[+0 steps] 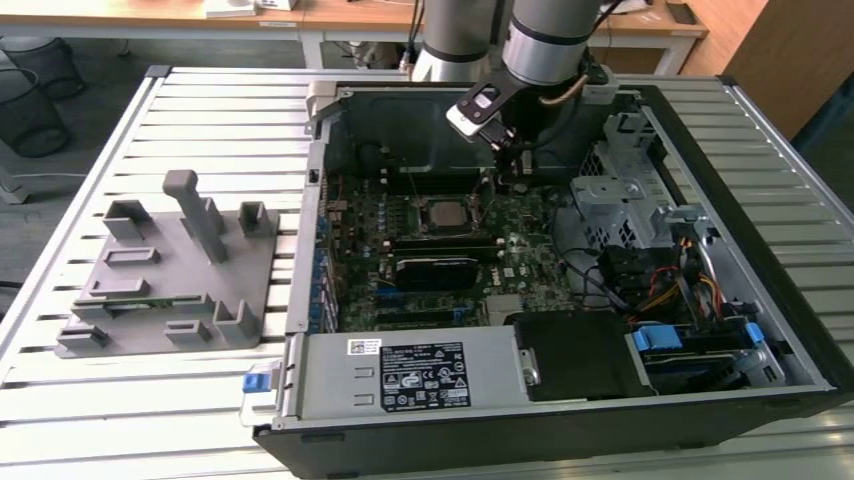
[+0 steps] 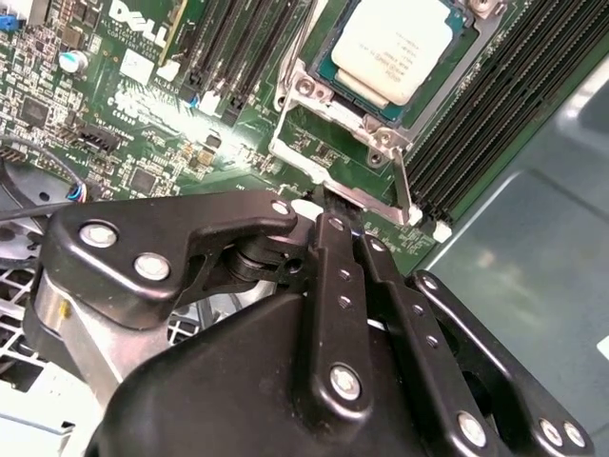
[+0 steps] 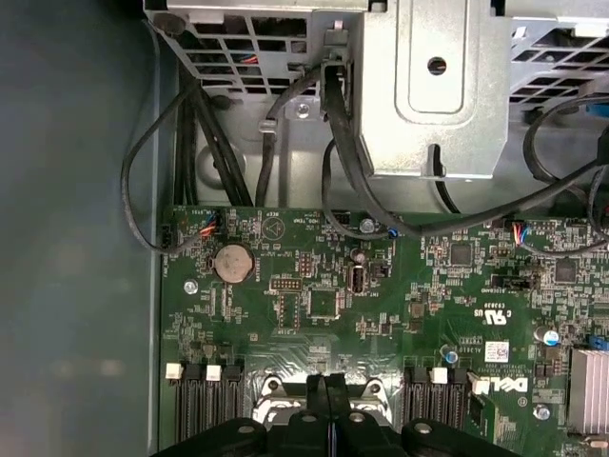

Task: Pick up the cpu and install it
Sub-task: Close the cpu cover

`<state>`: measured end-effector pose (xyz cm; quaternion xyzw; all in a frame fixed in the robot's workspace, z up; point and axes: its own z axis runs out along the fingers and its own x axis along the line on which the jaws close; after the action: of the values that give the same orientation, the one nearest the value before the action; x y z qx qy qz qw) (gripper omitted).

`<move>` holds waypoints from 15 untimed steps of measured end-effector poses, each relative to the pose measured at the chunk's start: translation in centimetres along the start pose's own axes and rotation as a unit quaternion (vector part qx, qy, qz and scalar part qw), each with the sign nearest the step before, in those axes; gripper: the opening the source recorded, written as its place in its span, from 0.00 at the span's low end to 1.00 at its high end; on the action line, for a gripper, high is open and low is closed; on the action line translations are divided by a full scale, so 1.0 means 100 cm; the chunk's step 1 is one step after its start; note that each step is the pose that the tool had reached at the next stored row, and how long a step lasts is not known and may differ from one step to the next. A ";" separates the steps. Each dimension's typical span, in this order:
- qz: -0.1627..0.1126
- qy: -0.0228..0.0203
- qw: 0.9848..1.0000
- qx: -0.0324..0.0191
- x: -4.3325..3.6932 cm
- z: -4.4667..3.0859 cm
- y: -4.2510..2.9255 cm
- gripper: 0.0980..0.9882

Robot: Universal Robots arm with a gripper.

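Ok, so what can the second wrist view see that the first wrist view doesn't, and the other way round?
Second wrist view: the shiny cpu, lying flat with its silver top up. First wrist view: a round coin battery, a grey metal cage and black cables past the board's edge. Both wrist views: the green motherboard, the black memory slots, the socket frame, and the black gripper, shut.
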<state>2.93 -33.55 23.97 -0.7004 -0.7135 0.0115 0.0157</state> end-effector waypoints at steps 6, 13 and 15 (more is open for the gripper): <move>0.000 0.000 1.000 0.000 0.0001 0.0007 -0.0079 0.01; 0.000 0.000 1.000 0.000 0.0002 0.0010 -0.0105 0.01; 0.000 0.000 1.000 0.000 0.0002 0.0011 -0.0114 0.01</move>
<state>1.78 -33.55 23.90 -0.7003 -0.7135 0.0115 0.0158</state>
